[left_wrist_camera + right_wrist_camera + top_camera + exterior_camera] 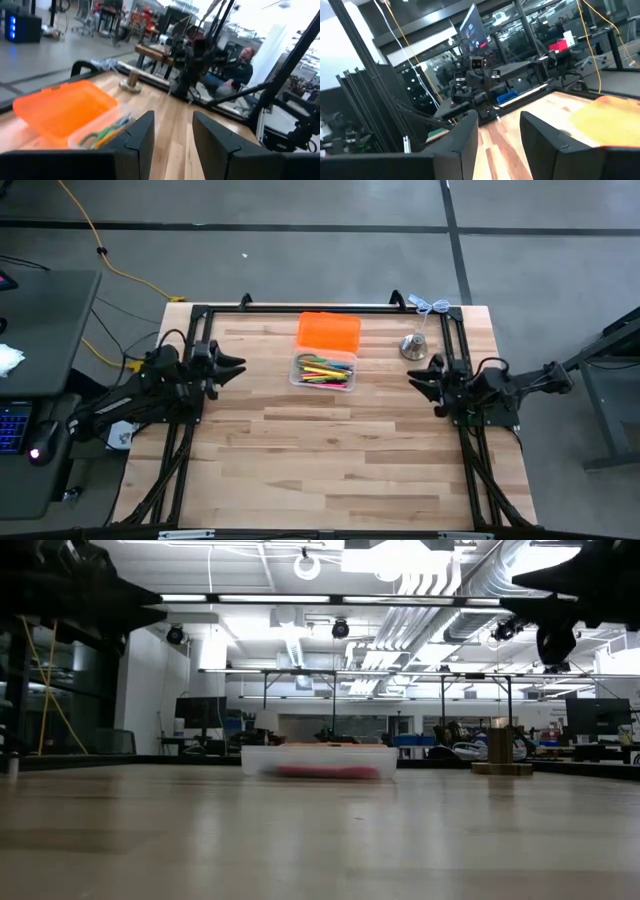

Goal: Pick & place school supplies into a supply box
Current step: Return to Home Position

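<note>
Overhead ceiling lights (pixel 190 598) illuminate my counter (pixel 330 450) evenly and brightly; shadows are faint. Glare whitens the background in my left wrist view.

The floor (pixel 300 250) is grey with dark lines. A yellow cable (pixel 101 250) lies on it at 10 o'clock from the wooden table (pixel 330 470). A dark desk (pixel 40 330) stands at 9 o'clock. Long lights (pixel 190 598) and white pipes (pixel 440 580) hang overhead. A person (pixel 242 62) sits far back.
</note>
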Controlling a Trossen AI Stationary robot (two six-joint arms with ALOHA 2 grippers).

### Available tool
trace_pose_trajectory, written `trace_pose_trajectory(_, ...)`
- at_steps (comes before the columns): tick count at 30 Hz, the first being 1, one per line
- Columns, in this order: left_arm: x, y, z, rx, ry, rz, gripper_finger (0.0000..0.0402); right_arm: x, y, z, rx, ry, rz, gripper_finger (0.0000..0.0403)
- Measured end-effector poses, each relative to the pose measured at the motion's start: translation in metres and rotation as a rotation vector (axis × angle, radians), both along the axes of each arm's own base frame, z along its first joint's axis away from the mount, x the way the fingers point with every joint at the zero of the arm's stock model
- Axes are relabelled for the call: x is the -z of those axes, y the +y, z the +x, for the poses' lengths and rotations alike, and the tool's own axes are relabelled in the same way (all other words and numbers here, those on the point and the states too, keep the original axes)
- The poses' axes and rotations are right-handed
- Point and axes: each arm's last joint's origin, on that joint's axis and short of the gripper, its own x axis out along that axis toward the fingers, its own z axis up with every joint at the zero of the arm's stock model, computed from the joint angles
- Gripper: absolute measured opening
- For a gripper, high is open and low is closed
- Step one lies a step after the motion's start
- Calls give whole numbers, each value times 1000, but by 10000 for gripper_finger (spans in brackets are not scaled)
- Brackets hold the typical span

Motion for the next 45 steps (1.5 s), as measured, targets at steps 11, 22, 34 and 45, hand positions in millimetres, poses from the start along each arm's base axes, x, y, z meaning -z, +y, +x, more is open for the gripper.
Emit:
trace_pose_trajectory(11, 1, 1, 0, -14, 6, 25, 161, 6, -2, 1, 79, 30, 3, 124)
trace_pose_trajectory(22, 25, 2, 10, 83, -53, -6, 161, 5, -2, 1, 91, 29, -11, 124)
trace_pose_trajectory(34, 37, 4, 13, 47, -5, 34, 161, 5, -2, 1, 75, 28, 2, 124)
trace_pose_trajectory(45, 38, 5, 12, 6, 6, 44, 161, 7, -2, 2, 79, 45, -22, 124)
